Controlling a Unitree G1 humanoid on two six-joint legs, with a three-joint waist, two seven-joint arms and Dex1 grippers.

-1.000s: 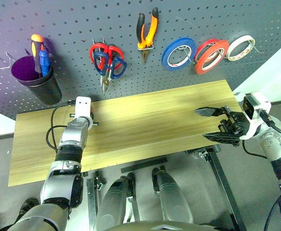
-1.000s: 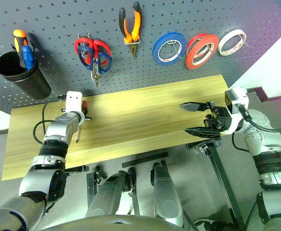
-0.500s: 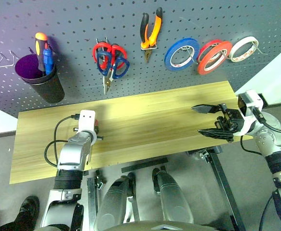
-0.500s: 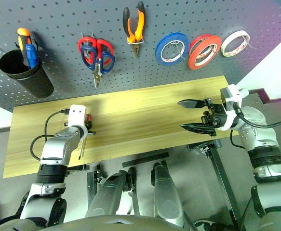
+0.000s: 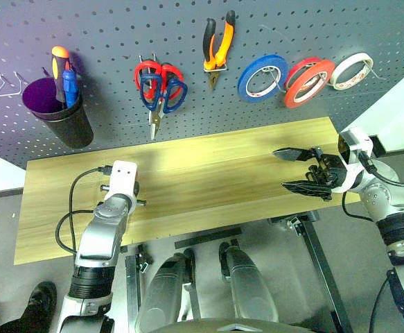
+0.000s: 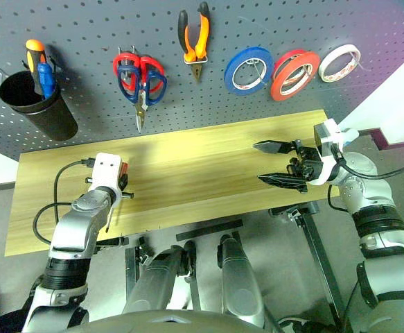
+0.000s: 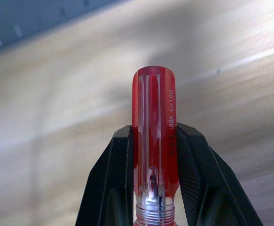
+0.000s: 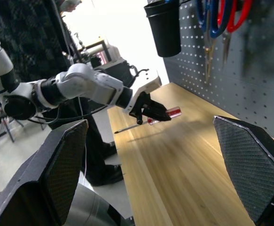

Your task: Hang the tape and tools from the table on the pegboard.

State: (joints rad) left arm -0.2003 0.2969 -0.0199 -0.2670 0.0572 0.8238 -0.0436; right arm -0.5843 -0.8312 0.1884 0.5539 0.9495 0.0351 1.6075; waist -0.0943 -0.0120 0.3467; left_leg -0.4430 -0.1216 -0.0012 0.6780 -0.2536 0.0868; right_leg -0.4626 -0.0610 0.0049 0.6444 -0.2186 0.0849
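Looking down from the head camera, the left claw (image 6: 116, 182) hangs over the near left part of the desk (image 5: 208, 173), its fingers clamped on the red-handled screwdriver (image 6: 123, 171), whose thin shaft runs back under the wrist. The right claw (image 5: 300, 170) sits over the desk's right end with its two black fingers spread wide apart and nothing between them. On the pegboard (image 5: 118, 28) behind the desk hang the red-handled scissors (image 5: 148, 75) with the dark blue-handled scissors (image 5: 171, 91) overlapping them, the pliers (image 5: 215, 46), a blue roll (image 5: 260, 78), the red-orange tape (image 5: 307, 82) and a cream-white roll (image 5: 350, 69). A black cup (image 5: 56, 118) at the board's left holds an orange screwdriver (image 5: 57, 59) and a blue one (image 5: 68, 82).

From the left wrist, the screwdriver's clear red handle (image 7: 154, 136) stands upright between the two fingers (image 7: 193, 188), both pressed against its sides, with the wood top behind it.

From the right wrist, the right claw's textured pads (image 8: 247, 165) stand far apart at the edges of the picture. Between them, across the desk, the left claw (image 8: 148, 112) holds the screwdriver level above the wood, handle toward the pegboard. A person in dark clothing (image 8: 33, 42) stands beyond the desk's end.
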